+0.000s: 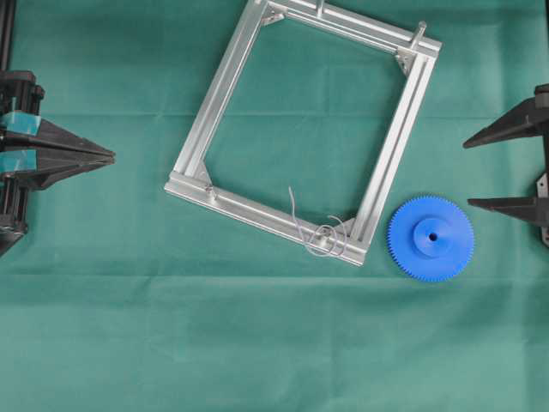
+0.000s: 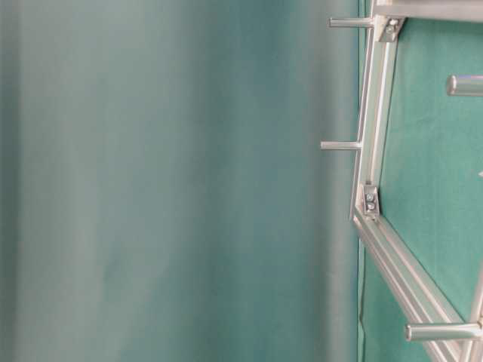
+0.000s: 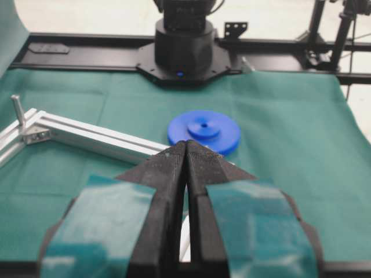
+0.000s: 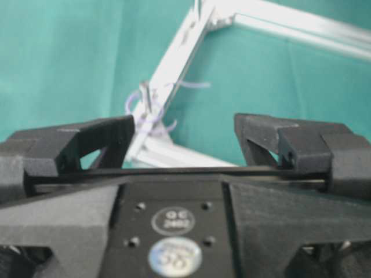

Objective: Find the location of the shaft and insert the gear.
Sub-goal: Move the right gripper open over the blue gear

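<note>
Aluminium frame [image 1: 390, 146] lies just beside the gear [image 1: 430, 238].

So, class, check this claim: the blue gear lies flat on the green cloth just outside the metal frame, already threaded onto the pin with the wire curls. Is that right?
Not quite. The gear does lie flat on the cloth just outside the frame, but it is not on the pin. The overhead view shows that pin bare at the frame's corner, with the gear beside it, apart.
</note>
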You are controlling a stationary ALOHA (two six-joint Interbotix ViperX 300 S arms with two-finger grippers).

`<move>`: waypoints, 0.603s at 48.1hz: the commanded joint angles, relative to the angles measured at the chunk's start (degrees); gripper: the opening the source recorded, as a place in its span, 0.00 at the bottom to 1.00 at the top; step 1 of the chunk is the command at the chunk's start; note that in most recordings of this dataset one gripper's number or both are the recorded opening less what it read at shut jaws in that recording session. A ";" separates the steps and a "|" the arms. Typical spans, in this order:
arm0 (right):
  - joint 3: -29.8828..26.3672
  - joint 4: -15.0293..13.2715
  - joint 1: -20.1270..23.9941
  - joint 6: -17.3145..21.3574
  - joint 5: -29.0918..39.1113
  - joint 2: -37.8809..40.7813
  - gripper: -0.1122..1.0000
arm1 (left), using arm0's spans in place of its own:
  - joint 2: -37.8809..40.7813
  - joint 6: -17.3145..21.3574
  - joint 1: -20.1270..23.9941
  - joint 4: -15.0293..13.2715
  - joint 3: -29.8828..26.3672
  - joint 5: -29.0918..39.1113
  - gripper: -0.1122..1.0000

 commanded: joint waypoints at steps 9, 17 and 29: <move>-3.69 0.09 1.41 5.54 10.11 2.99 0.94 | 0.26 0.00 0.09 -0.18 -1.32 -0.53 0.10; -5.01 0.09 3.34 8.26 13.71 5.80 0.94 | 0.26 0.00 0.09 -0.18 -1.32 -0.53 0.10; -6.68 0.09 5.27 12.22 17.31 9.40 0.94 | 0.26 0.09 0.09 -0.18 -1.32 -0.53 0.10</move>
